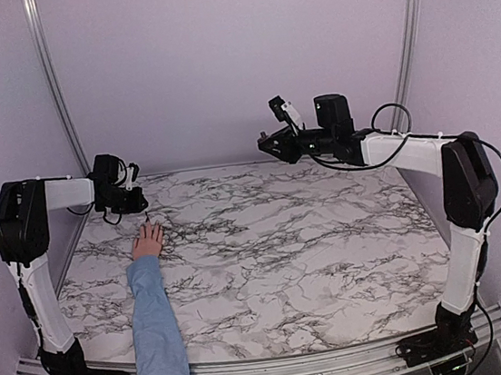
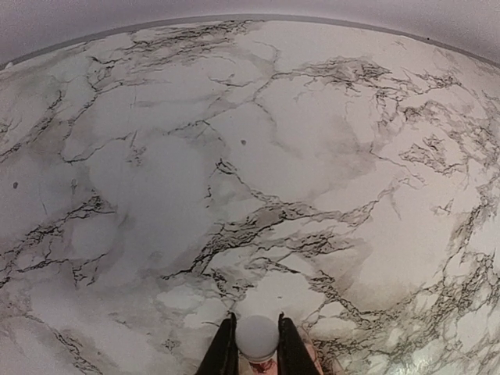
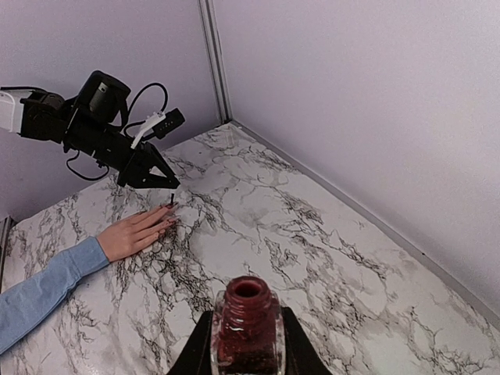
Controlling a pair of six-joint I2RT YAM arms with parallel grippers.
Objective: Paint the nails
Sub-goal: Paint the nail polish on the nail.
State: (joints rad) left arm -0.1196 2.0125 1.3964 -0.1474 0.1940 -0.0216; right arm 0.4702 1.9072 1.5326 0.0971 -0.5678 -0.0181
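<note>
the left pincer (image 3: 162, 181) is clamped on a white brush cap (image 2: 256, 336), its brush tip (image 3: 171, 201) just above the nails (image 3: 169, 219) of the hand (image 1: 147, 241) lying flat on the marble desk (image 1: 311, 235). the right pincer (image 3: 248, 348) grips an uncapped dark red polish bottle (image 3: 247, 320), raised well apart from the hand.

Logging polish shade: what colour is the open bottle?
The open glass bottle is dark red; right wrist view.

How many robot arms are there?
2. Left arm, at the left, holds a brush over the hand; right arm, back right, holds up the open polish bottle.
</note>
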